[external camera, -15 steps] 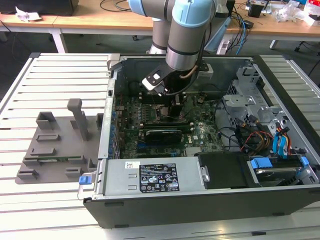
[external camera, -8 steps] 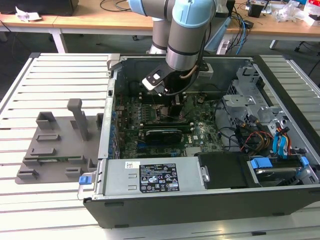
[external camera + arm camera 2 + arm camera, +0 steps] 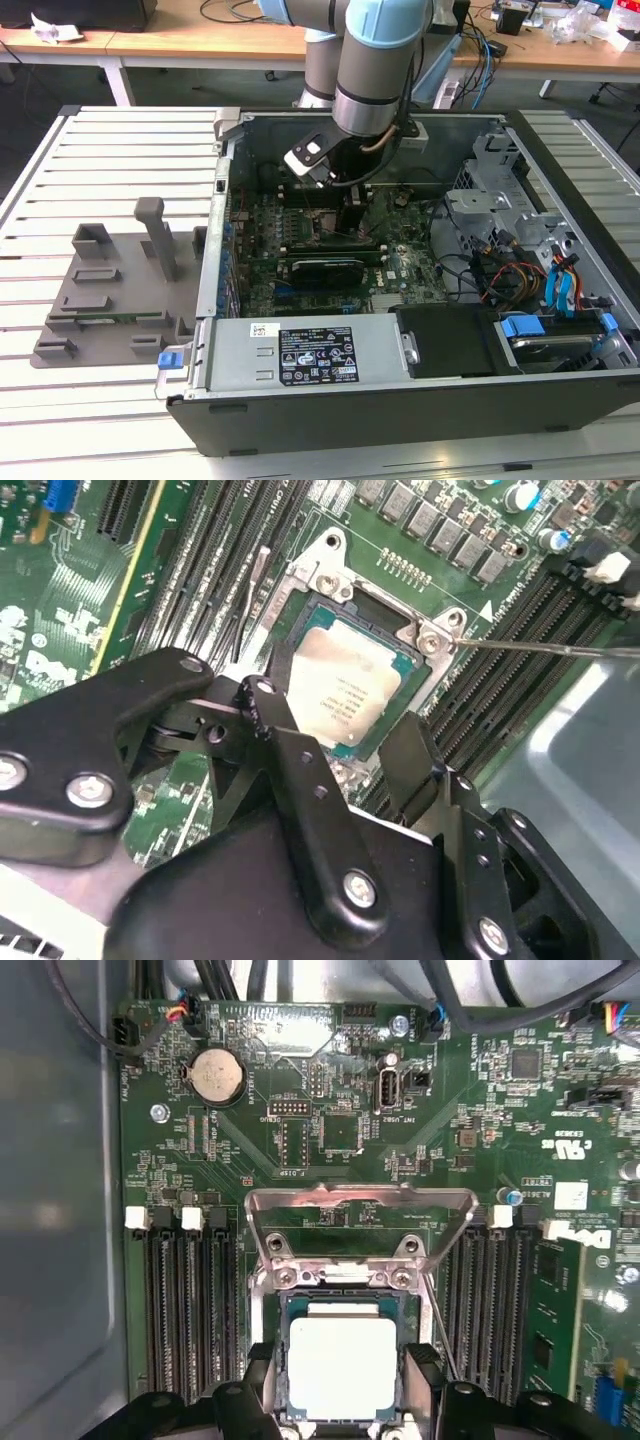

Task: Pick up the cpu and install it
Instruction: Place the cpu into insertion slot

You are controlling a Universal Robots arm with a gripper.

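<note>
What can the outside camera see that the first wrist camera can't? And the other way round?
The exterior view gives the big picture: the robot arm, the whole open computer case, the slatted table and a grey fixture lying on it. The first wrist view gives the close-up: the cpu lying in its socket, the black fingers apart on either side of it, the lifted metal frame and a round battery. Both show the green motherboard.
</note>
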